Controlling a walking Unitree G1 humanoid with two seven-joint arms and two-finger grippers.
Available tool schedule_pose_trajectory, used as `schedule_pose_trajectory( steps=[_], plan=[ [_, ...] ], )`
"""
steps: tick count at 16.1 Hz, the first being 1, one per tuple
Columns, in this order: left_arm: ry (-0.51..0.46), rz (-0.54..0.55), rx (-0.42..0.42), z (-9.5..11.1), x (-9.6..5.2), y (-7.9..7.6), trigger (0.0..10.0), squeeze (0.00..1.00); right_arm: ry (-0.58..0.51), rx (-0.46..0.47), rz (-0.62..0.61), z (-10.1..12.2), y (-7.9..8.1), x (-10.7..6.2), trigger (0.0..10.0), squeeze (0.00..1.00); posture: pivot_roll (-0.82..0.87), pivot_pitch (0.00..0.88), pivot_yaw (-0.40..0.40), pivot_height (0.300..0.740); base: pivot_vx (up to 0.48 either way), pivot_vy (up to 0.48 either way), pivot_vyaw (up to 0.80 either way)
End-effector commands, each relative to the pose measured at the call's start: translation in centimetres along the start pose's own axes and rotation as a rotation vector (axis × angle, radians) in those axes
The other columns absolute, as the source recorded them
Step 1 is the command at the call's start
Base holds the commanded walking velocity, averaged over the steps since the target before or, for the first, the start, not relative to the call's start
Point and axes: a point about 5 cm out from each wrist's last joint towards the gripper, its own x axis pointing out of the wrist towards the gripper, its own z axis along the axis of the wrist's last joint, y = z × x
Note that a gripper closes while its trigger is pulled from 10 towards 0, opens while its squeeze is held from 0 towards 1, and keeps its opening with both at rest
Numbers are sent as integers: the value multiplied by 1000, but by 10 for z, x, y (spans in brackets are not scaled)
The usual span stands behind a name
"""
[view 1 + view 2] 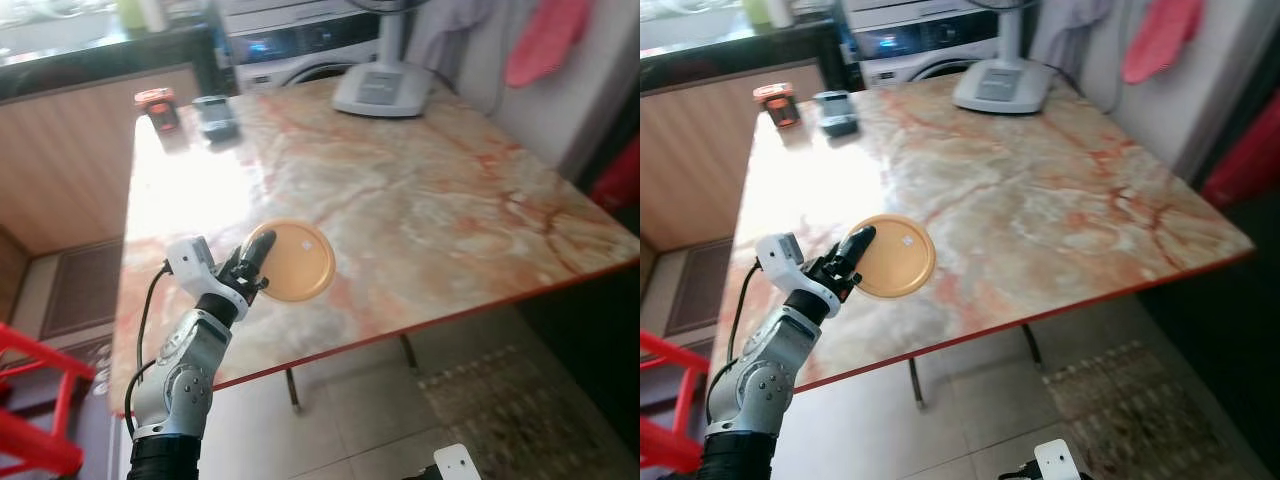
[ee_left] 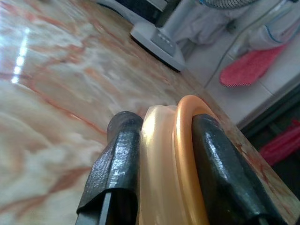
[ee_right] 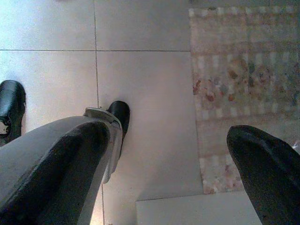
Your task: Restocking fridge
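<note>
1. Left gripper is clamped on the rim of the orange plate; the left wrist view shows one black finger on each face of the rim, no gap.
2. Key relation: the plate extends straight out from the fingertips toward the table's middle, so the hand sits at the plate's edge nearest the robot's left, not over it.
3. Plate is held up near the table's front edge, toward the front-left corner, steeply tilted with its face toward the head camera; it is fully off the marble.
4. Plate is round, no long axis; grip is edge-on, and it is already lifted, held up in the fingers.
5. Left arm is the near one. Right gripper hangs low over the floor tiles and rug, fingers apart, nothing between them.
6. Far left corner: a red-and-black item and a dark box, well apart from the plate. Fan base at the far edge.
7. No fridge in view; judged early stage, carry comes next.
</note>
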Motion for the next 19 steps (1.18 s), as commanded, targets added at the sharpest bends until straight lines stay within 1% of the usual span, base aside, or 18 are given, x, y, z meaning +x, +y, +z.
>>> schedule_pose_trajectory(
  steps=[1, 4, 5, 7, 10, 12, 14, 19],
  plan=[
    [-30, -1, 14, 7, 2, -1, 10000, 0, 7, 12, 15, -1, 6, 0, 10000, 0, -12, 0, 113, 740, 0, 0, -788],
    [-27, -1, 7, 6, 3, -1, 10000, 0, 6, 12, 13, -1, 5, 0, 10000, 0, -11, 0, 112, 740, 0, 0, -788],
    [-26, -1, 6, 6, 3, -1, 10000, 0, 5, 11, 13, -1, 5, 0, 10000, 0, -10, 0, 111, 740, 0, 352, -788],
    [-27, 1, 19, 5, 2, -1, 10000, 0, 7, 7, 16, -2, 5, 0, 10000, 0, -7, 0, 107, 740, 0, 0, -794],
    [-26, 6, 5, 5, 1, -1, 10000, 0, 7, 4, 17, -2, 5, 0, 10000, 0, -5, 0, 104, 740, 0, 0, -788],
    [-29, 9, -4, 4, 1, -1, 10000, 0, 7, 0, 15, -2, 5, 0, 10000, 0, -4, 0, 103, 740, 0, 411, -794],
    [-31, -1, 11, 4, 1, -2, 10000, 0, 8, -2, 14, -2, 4, 0, 10000, 0, -5, 0, 103, 740, 0, 0, -788],
    [-31, -5, 0, 2, 1, -4, 10000, 0, 9, -8, 17, -2, 5, 0, 10000, 0, -7, 0, 102, 740, 0, 0, -788]
  ],
)
